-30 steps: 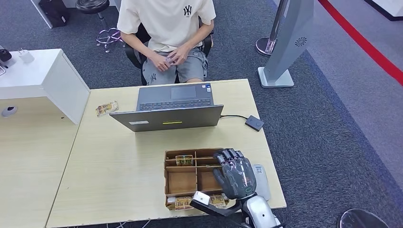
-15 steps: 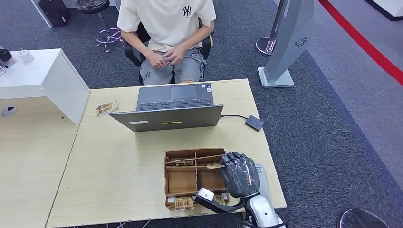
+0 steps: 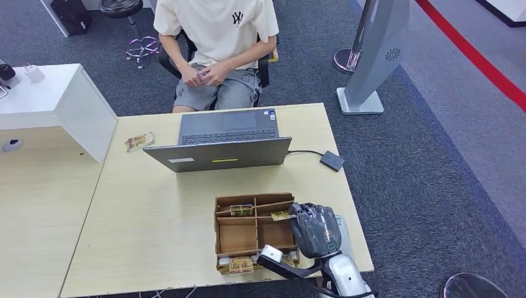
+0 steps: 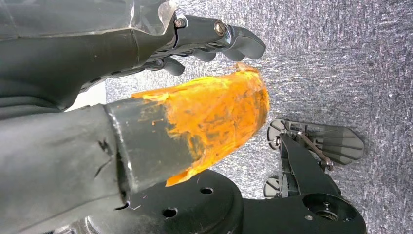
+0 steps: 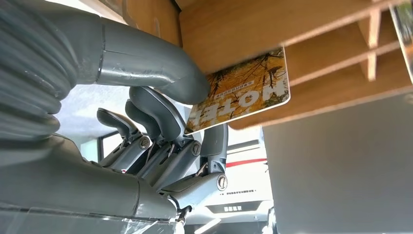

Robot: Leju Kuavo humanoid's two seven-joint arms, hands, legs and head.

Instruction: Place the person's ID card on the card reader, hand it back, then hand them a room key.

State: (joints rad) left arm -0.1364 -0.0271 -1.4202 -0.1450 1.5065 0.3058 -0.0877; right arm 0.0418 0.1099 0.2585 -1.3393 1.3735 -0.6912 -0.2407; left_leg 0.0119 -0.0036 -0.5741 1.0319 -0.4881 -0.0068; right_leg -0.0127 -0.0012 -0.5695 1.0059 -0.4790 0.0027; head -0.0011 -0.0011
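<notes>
Spanning the foreground, a pale wooden desk carries an open grey laptop and a wooden compartment tray near its front edge. Right hand at the tray's right side, thumb and fingers pinching a room key: a card printed with yellow foliage and "HOTEL". Left hand hangs over carpet, holding nothing, fingers open and extended.

Bare pale wooden tabletop lies left of the brown wooden compartment tray; the open grey laptop blocks the way toward the seated person.
</notes>
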